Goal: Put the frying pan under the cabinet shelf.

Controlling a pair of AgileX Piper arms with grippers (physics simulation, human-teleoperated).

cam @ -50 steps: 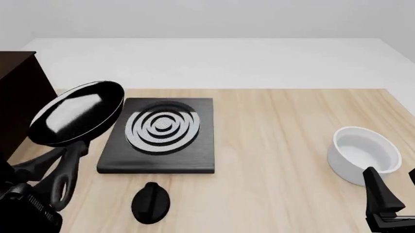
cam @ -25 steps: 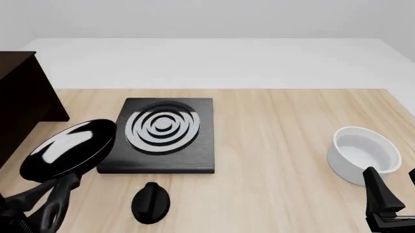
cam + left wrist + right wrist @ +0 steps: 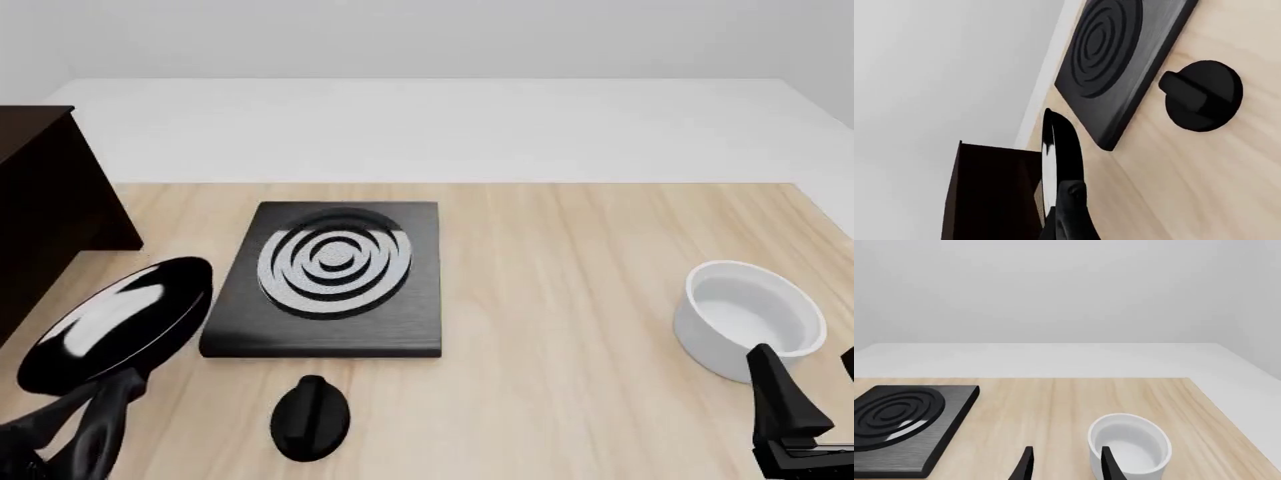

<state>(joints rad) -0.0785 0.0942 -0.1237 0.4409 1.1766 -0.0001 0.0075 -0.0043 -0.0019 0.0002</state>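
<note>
The glossy black frying pan [image 3: 114, 322] is tilted and held off the table at the near left, just left of the stove plate. My left gripper [image 3: 38, 446] is shut on its long handle [image 3: 96, 428] at the frame's bottom left corner. In the left wrist view the frying pan [image 3: 1059, 155] shows edge-on, with the handle [image 3: 1074, 212] running toward the camera. The dark brown cabinet shelf [image 3: 40, 200] stands at the far left, beyond the pan; it also shows in the left wrist view [image 3: 987, 195]. My right gripper [image 3: 1066, 467] is open and empty at the near right.
A flat black stove plate [image 3: 334, 280] with silver rings lies left of centre. A small black knob [image 3: 310, 418] sits in front of it. A white deep pot [image 3: 747, 318] stands at the right, just beyond the right gripper's fingers [image 3: 1107, 462].
The left gripper has carried the frying pan down and toward the near left, off the stove plate's left edge. The right arm has not moved.
</note>
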